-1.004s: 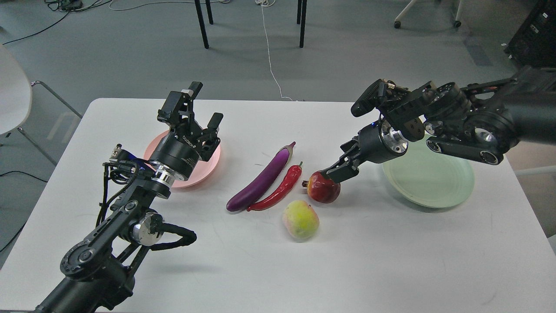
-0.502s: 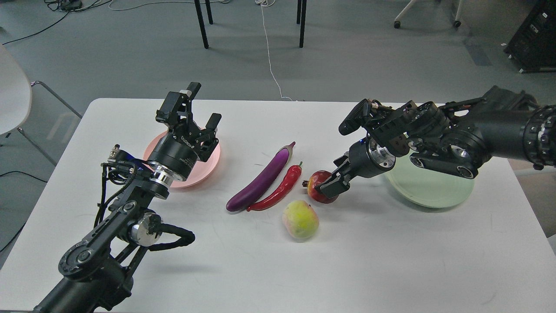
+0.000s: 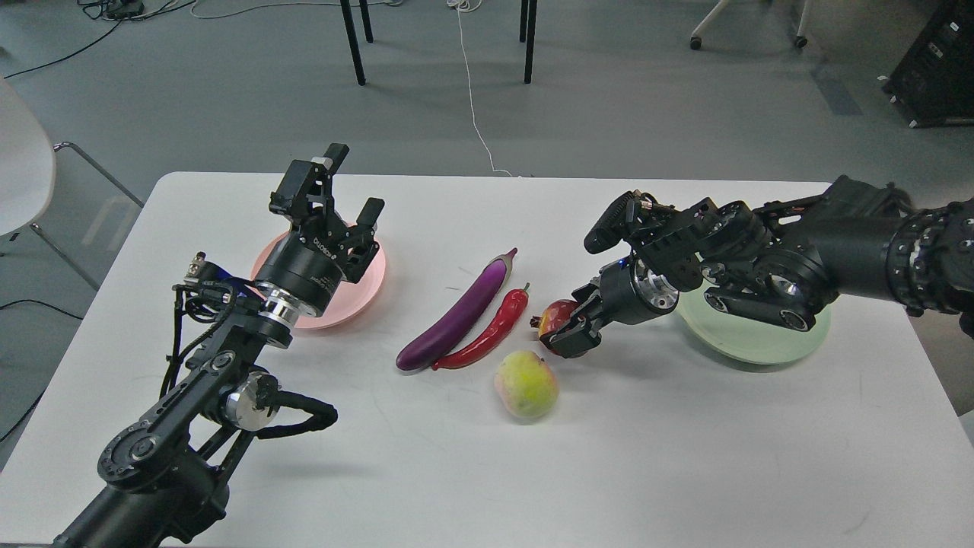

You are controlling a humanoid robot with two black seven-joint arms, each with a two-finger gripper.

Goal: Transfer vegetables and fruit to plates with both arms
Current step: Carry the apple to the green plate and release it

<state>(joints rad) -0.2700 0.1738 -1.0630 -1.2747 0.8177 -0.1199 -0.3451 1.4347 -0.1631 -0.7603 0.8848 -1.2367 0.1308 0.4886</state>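
Observation:
The dark red apple-like fruit [image 3: 553, 314] sits on the white table [image 3: 685, 457], right of centre. My right gripper [image 3: 572, 320] is down around it, open, one finger on each side; I cannot tell whether they press it. The purple eggplant [image 3: 456, 320] and the red chili pepper [image 3: 491, 331] lie side by side just to its left. The yellow-green peach [image 3: 526, 384] sits in front of them. My left gripper [image 3: 348, 190] is open and empty, raised over the pink plate [image 3: 361, 295]. The green plate [image 3: 753, 342] lies under my right arm.
Table legs and a white cable [image 3: 472, 91] are on the grey floor beyond the far table edge. A white chair [image 3: 23, 167] stands off the table's left side. A black case [image 3: 936, 68] stands at the far right.
My right arm has swung down and left, and its gripper has come from the fruit's top right down around it. My left arm has barely moved.

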